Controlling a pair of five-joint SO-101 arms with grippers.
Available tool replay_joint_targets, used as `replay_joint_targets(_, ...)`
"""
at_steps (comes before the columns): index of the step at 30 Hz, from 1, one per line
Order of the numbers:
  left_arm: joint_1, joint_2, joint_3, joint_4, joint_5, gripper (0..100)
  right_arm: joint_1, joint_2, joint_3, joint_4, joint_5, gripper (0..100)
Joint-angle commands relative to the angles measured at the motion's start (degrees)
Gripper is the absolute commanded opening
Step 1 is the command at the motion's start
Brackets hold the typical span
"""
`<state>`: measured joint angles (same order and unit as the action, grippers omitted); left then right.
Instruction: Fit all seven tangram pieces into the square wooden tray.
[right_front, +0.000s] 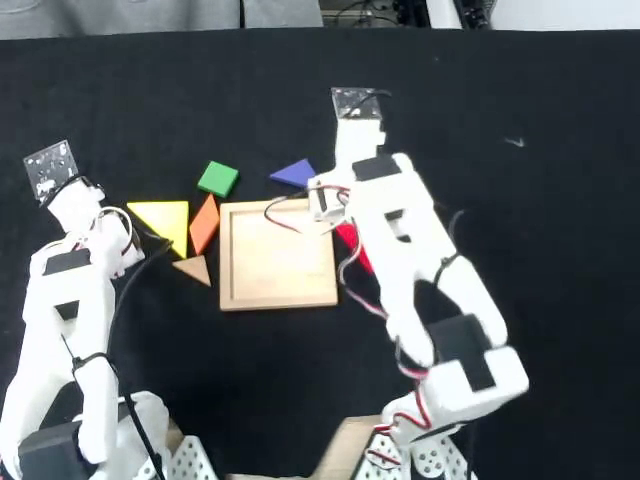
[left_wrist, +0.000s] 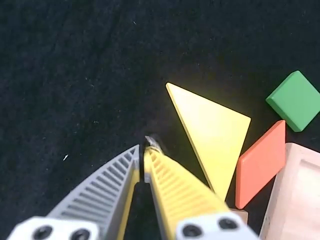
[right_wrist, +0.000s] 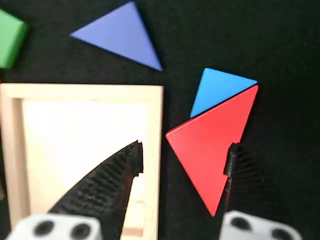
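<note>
The square wooden tray (right_front: 228, 255) lies mid-table, and the pieces I can see lie around it on the black cloth. To its left are a yellow triangle (left_wrist: 215, 130), an orange parallelogram (left_wrist: 260, 162), a green square (right_front: 218, 179) and a small tan triangle (right_front: 193, 268). A dark blue triangle (right_wrist: 120, 36) sits beyond the tray's far edge. A light blue triangle (right_wrist: 217, 90) touches a red triangle (right_wrist: 210, 145) by the tray's right wall. My right gripper (right_wrist: 185, 150) is open, one finger over the tray floor and the other over the red triangle. My left gripper (left_wrist: 145, 145) is shut on nothing, beside the yellow triangle.
Black cloth covers the whole table. The right arm's white body (right_front: 400, 230) hangs over the tray's right side. The left arm (right_front: 70, 270) stands at the table's left. Open cloth stretches to the far right and far left.
</note>
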<state>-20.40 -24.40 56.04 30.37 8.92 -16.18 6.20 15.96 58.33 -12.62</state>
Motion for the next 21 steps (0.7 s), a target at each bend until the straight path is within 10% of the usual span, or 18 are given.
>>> replay_joint_targets(1, 1.1, -0.35, -0.31, -0.97, 0.0, 3, 2.37, 6.11, -8.22, 4.04, -0.79, 27.2)
replay_joint_targets(21, 1.1, -0.35, -0.31, -0.97, 0.0, 3, 0.53, 12.53, -16.4, 10.29, -1.05, 27.3)
